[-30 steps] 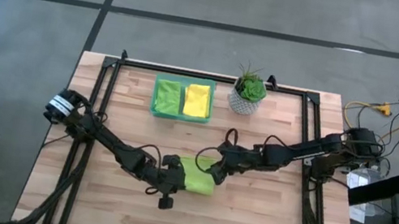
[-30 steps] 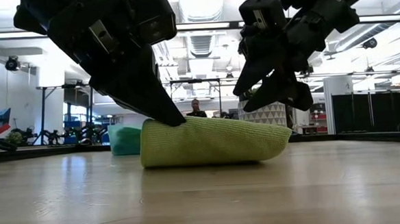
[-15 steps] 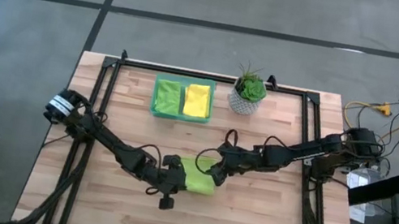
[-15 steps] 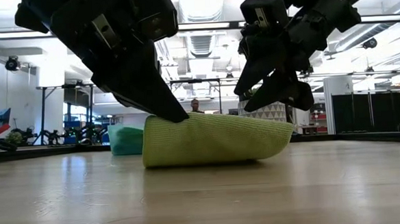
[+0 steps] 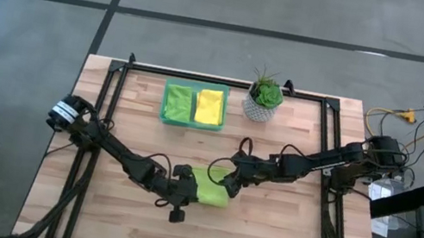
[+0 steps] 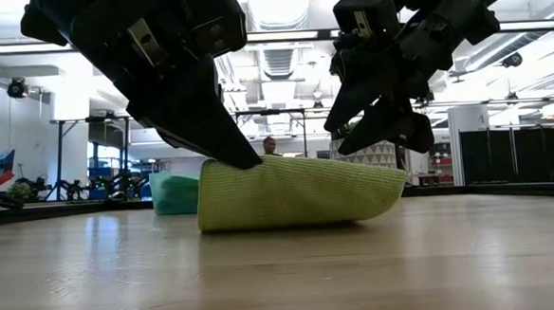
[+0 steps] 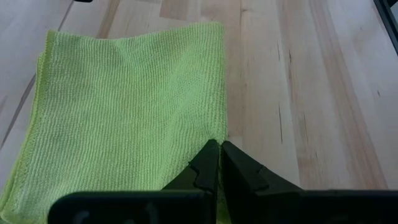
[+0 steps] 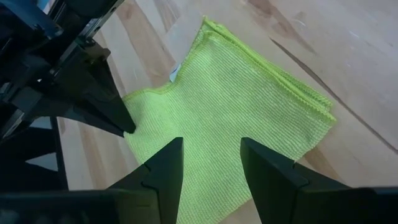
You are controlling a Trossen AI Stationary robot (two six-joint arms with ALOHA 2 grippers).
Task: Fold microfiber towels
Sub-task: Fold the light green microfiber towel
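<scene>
Fingers of the left gripper [image 5: 187, 186] were pressed together at the lime green towel's [image 5: 212, 187] edge; fingers of the right gripper [image 5: 229, 178] stood apart above it, holding nothing. High view: towel lay folded mid-tabletop [image 5: 262, 233], nearer the front edge; green tray [image 5: 165, 100] with two folded towels [image 5: 196, 105] near the back edge, beside a potted plant [image 5: 264, 96].

Low view: left tip bore on the towel's top fold; right gripper hovered clear.

Wrist views: layers aligned.

Risk: lifting the left tip could drag the fold open.

Towel [image 5: 213, 187] lies mid-table between both grippers, tray [image 5: 191, 121] behind.
</scene>
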